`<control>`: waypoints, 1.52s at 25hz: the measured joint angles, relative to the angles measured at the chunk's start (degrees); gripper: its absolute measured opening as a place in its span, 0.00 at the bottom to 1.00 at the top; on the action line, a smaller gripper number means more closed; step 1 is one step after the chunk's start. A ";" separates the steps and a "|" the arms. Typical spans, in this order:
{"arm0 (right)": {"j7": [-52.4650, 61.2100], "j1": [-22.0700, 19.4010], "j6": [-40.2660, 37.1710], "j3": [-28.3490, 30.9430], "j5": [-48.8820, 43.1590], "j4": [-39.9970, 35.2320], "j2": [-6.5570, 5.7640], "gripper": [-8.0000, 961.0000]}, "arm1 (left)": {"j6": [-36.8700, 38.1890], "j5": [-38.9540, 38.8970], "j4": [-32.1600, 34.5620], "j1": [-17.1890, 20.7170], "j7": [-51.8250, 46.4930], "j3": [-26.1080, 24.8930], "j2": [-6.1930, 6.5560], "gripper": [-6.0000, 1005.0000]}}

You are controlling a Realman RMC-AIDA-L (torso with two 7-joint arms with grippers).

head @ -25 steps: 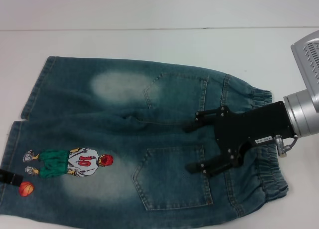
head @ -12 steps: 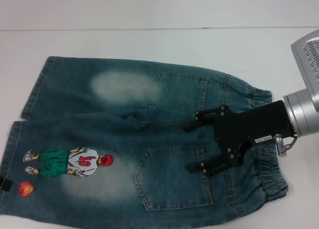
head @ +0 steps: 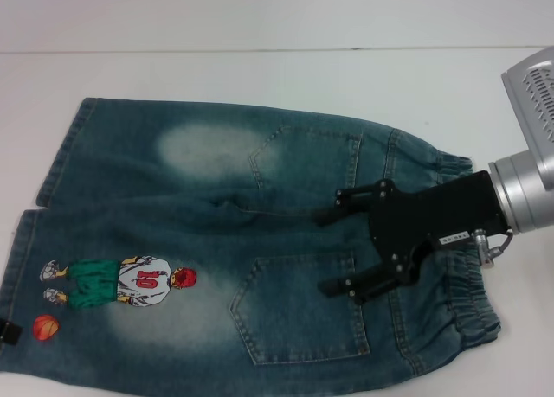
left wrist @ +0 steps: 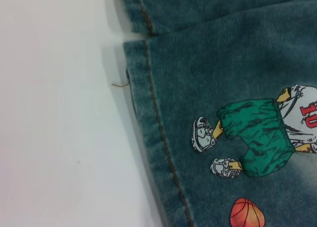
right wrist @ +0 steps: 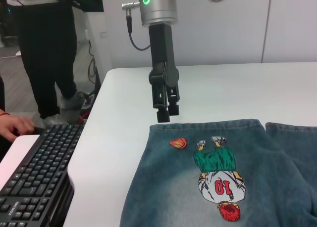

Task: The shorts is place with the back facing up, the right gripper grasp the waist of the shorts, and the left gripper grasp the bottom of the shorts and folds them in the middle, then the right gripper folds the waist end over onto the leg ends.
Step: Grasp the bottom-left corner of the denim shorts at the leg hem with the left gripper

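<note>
The shorts [head: 216, 241] lie flat on the white table, back pockets up. The ruffled waist [head: 463, 297] is at the right. The leg hems [head: 22, 259] are at the left, with the cartoon print [head: 121, 282] on the near leg. My right gripper [head: 333, 248] hovers open over the back pockets, just inside the waist, holding nothing. Only a black sliver of my left gripper [head: 7, 330] shows at the left edge. In the right wrist view, the left gripper [right wrist: 167, 115] hangs over bare table just beyond the printed leg's hem [right wrist: 203, 125]. The left wrist view shows that hem [left wrist: 158, 138] close up.
A loose thread [left wrist: 120, 84] sticks out from the hem. Off the table's left side in the right wrist view are a black keyboard [right wrist: 39, 167], a standing person [right wrist: 44, 49] and a hand [right wrist: 15, 125] by the keyboard. White table [head: 260, 68] surrounds the shorts.
My right gripper has barely moved, still open. The sliver of my left gripper has slid toward the near edge along the hem.
</note>
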 joint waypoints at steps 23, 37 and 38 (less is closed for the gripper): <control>-0.23 0.57 0.12 -0.18 -0.02 0.41 0.07 0.95 | -2.41 0.09 -2.20 0.55 -0.46 2.33 -0.19 0.78; -0.43 0.49 0.12 -0.54 -0.09 0.45 0.06 0.95 | -2.93 0.08 -3.56 0.76 -0.64 2.82 -0.09 0.78; -0.44 0.48 0.12 -0.55 -0.09 0.45 0.07 0.95 | -2.91 0.08 -3.56 0.77 -0.64 2.82 -0.09 0.78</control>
